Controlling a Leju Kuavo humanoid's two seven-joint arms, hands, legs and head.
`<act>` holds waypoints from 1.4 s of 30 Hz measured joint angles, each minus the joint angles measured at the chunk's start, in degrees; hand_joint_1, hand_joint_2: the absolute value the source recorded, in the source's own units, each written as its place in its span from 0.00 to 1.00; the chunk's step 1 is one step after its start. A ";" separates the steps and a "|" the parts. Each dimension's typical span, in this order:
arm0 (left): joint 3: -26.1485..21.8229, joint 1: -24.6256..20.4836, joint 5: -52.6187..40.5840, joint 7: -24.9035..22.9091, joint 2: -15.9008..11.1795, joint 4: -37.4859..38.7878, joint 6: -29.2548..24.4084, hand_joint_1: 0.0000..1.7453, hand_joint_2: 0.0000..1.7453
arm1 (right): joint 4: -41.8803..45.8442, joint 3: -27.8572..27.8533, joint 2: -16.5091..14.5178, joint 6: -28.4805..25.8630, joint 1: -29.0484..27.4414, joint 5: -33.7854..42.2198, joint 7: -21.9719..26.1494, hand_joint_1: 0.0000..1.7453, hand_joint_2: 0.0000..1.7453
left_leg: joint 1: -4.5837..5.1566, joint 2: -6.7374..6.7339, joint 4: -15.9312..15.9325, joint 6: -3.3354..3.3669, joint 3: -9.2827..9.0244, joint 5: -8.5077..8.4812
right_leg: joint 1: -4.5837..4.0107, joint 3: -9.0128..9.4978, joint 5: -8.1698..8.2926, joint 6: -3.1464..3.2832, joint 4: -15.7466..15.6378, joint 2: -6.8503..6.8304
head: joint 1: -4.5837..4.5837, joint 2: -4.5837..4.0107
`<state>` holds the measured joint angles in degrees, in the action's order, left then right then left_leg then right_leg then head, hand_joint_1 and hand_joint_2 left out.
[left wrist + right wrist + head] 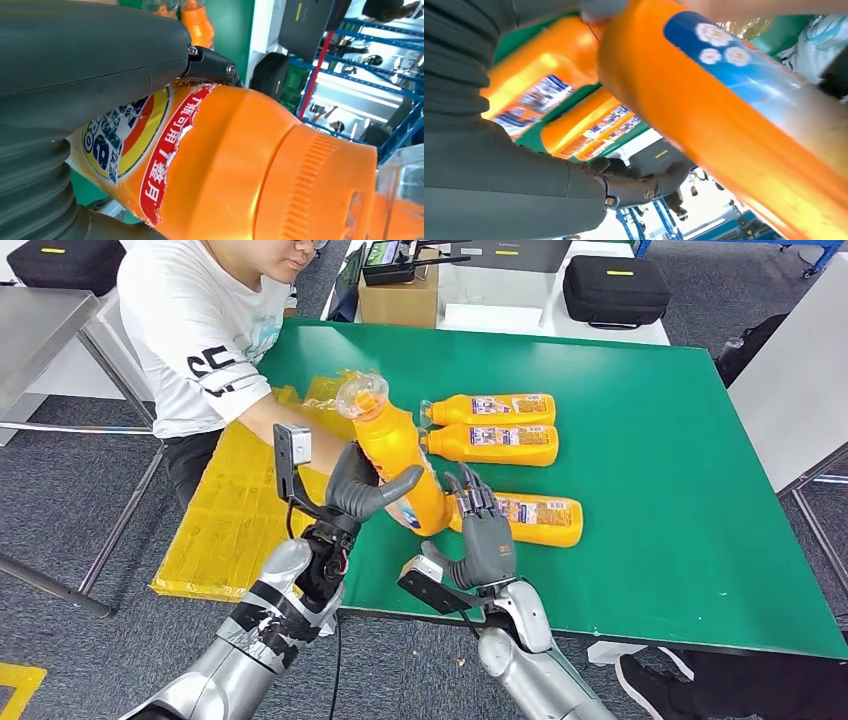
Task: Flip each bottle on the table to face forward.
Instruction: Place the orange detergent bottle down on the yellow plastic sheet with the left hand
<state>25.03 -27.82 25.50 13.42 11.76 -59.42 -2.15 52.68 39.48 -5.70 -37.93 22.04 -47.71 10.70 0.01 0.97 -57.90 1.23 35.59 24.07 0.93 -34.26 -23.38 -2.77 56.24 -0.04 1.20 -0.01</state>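
My left hand (360, 490) grips an orange bottle (397, 455) around its middle and holds it tilted above the green table (660, 440), its clear cap (361, 396) pointing up and left. In the left wrist view the hand (75, 65) lies over the bottle's torn red and blue label (150, 150). My right hand (483, 535) stands open by the bottle's lower end, fingers spread upward. In the right wrist view the bottle (704, 100) crosses in front of that hand (499, 185). Three more orange bottles lie flat: two (495, 408) (495, 443) side by side, one (540, 518) behind my right hand.
A person in a white shirt (200, 330) sits at the table's left edge, a forearm (300, 443) reaching toward the held bottle. A yellow sheet (235, 515) lies over the left end. A cardboard box (400, 300) and a black case (610, 288) stand beyond the table.
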 joint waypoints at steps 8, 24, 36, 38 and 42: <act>-0.27 0.73 -2.43 1.60 -0.13 -1.48 -3.42 1.00 1.00 | 1.49 -1.35 -0.05 -0.95 -0.98 2.92 -0.06 0.00 1.00 | 0.00 0.00 0.00 0.00 0.00 0.00 | 0.00 0.00 0.00 0.00 0.00 0.00 | 0.00 0.00; -1.33 0.35 -43.13 3.81 -7.93 1.19 -13.33 1.00 1.00 | 23.31 -15.17 0.17 5.94 -8.74 23.17 5.67 0.00 1.00 | -0.01 -0.05 0.00 0.00 -0.01 0.00 | 0.00 -0.02 0.00 0.00 0.01 0.02 | -0.01 0.01; -4.23 0.23 -49.37 4.16 -10.90 4.77 -11.44 1.00 1.00 | 31.18 -19.75 0.16 8.59 -11.53 24.39 5.67 0.00 1.00 | 0.00 -0.04 0.00 0.00 -0.01 0.00 | 0.01 -0.02 0.00 0.00 0.00 0.02 | -0.01 0.00; -4.31 0.18 -49.41 4.18 -11.02 4.98 -11.44 1.00 1.00 | 31.54 -19.90 0.16 8.60 -11.66 24.39 5.67 0.00 1.00 | 0.00 -0.04 0.00 0.00 -0.01 0.00 | 0.01 -0.02 0.00 0.00 0.00 0.02 | -0.01 0.00; -4.40 -0.02 -50.69 3.77 -11.23 5.31 -11.97 1.00 1.00 | 31.91 -20.10 0.15 8.60 -11.76 24.46 5.78 0.00 1.00 | 0.00 -0.04 0.00 0.00 -0.01 0.00 | 0.00 -0.02 0.00 0.00 0.00 0.02 | -0.01 0.01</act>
<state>20.62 -27.84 -25.19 17.19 0.53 -54.11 -14.12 84.59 19.38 -5.55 -29.33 10.28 -23.26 16.48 0.01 0.93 -57.90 1.23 35.58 24.07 0.93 -34.29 -23.39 -2.77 56.24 -0.02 1.20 -0.01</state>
